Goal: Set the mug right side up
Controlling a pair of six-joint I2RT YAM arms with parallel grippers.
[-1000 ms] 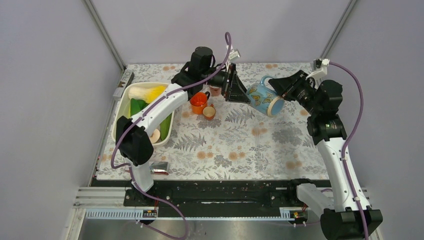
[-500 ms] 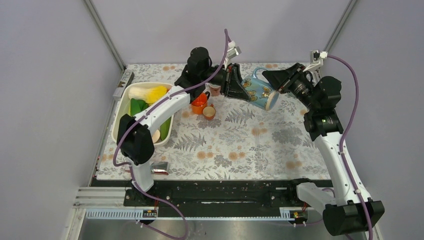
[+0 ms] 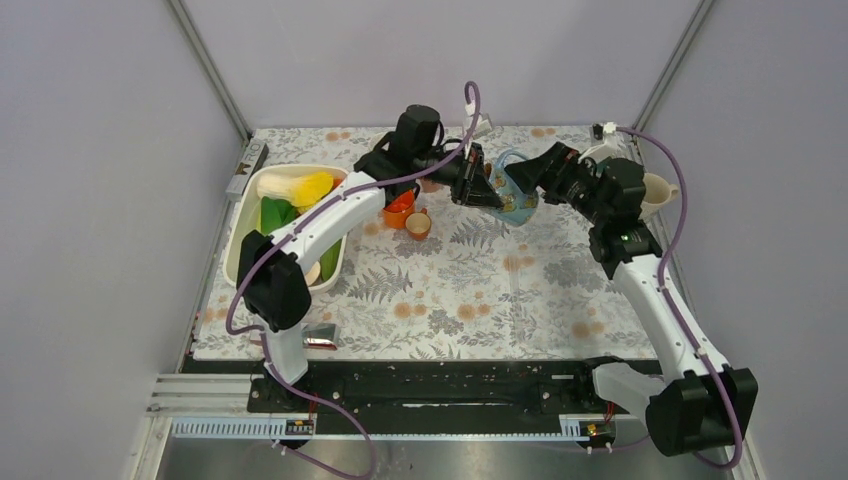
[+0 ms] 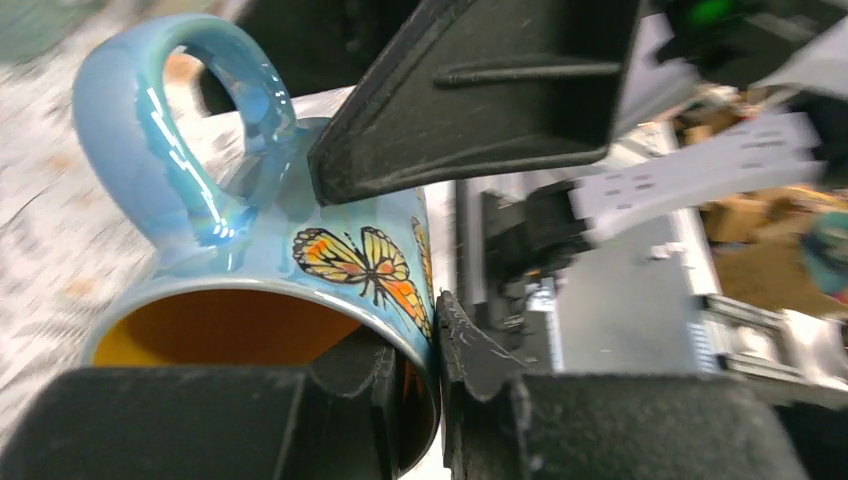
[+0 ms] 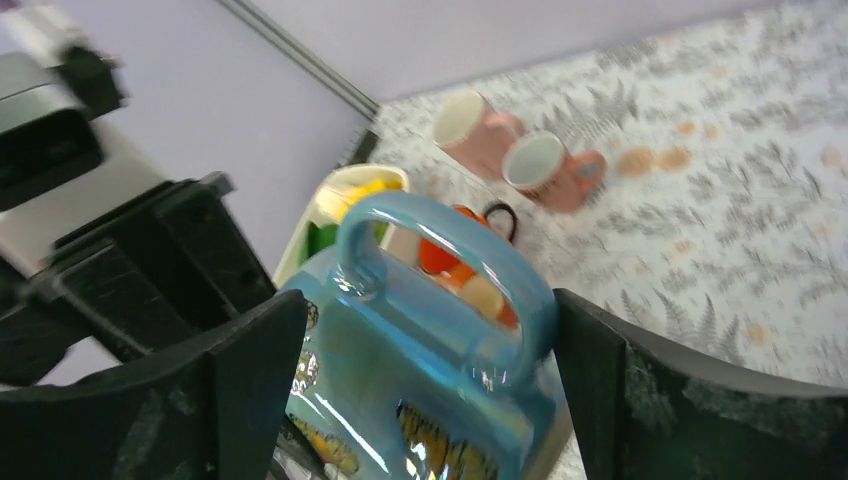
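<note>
Blue glaze with a butterfly print marks the mug (image 3: 514,203). You have it off the bench (image 3: 450,290), in the air over the far middle and tilted well off upright. Your right claw (image 5: 430,325) is open around the body, a finger at each flank, with the handle arching between them toward the wrist camera. Your left claw (image 4: 436,372) is pinched on the rim, one finger inside against the orange lining and the other pressed on the outer wall. To the left of the mug, an orange cup (image 3: 398,208) and a smaller cup (image 3: 418,225) stand on the bench beside a cream tub (image 3: 243,215) holding yellow and green items. Two pink cups (image 5: 470,125) show beyond the handle.
</note>
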